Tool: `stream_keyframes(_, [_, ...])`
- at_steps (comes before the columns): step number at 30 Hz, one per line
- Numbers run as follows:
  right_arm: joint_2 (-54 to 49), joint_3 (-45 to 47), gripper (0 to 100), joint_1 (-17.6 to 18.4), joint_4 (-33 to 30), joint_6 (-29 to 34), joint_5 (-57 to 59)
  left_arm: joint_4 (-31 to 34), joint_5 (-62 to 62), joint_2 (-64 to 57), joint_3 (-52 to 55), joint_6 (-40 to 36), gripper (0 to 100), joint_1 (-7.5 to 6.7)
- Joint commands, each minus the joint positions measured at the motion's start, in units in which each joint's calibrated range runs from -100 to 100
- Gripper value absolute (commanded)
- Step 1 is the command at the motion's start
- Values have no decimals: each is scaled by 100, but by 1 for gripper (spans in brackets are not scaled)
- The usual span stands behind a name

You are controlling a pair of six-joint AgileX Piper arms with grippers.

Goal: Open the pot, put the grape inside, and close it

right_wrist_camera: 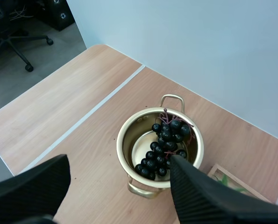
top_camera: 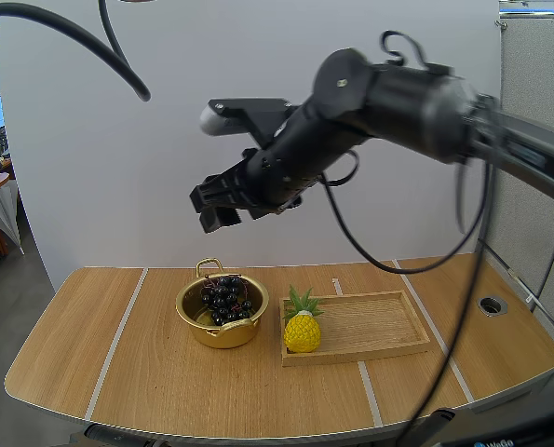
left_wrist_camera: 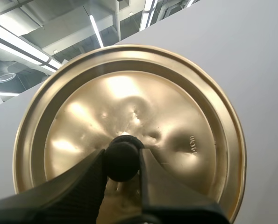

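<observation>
**Right pincer** (top_camera: 218, 207): hangs high above the table (top_camera: 90, 354). Its fingers (right_wrist_camera: 209, 196) are spread wide, ribbed faces turned to each other, with nothing between them.

**Pot** (right_wrist_camera: 129, 140): stands straight below the right pincer and shows between its two fingers in the right wrist view. It is gold with two loop handles, upright and uncovered. It is well apart from the fingertips (no contact anywhere).

**Grapes** (right_wrist_camera: 166, 142): a dark bunch lying inside the pot, below the right pincer. The bunch rests against the wall on the tray's side. Its reddish stalks point toward the handle farther from the arms' bases. Bare gold bottom shows on the other side of the bunch.

**Left pincer** (left_wrist_camera: 122, 155): clamped on the black knob (left_wrist_camera: 122, 163) of the lid (left_wrist_camera: 176, 121), one finger on each side of it. The lid spreads out just beyond the fingertips, with its knobbed face turned to the pincer. It is gold, with a raised rim and a few shallow dents near the knob. How this pincer and the lid lie relative to the pot I cannot tell.

**Other items:**
- A wooden tray (top_camera: 379, 321) lies flat on the table, below the right pincer and off toward that arm's base side of the pot.
- A yellow pineapple (top_camera: 302, 332) lies on its side in the tray's end nearest the pot, just beside the pot's near handle.
</observation>
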Motion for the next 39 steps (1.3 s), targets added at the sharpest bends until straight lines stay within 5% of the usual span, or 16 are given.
stream_keyframes(1, [-639, 252, 100, 12, -274, 187, 124, 3, -198, -9, -51, -58, 0, -21])
stream_keyframes(19, [-3365, 2030, 100, 12, -860, 350, 754, 3, -198, -9, -51, -58, 0, -21])
stream_keyframes(37, [-4302, 3086, 100, 12, -1298, 726, 830, 3, -198, -9, -51, -58, 0, -21])
stream_keyframes(38, [-4302, 3132, 92, 12, -1298, 726, 830, 3, -198, -9, -51, -58, 0, -21])
stream_keyframes(39, [-4302, 3176, 73, 12, -1298, 726, 875, 3, -198, -9, -51, -58, 0, -21])
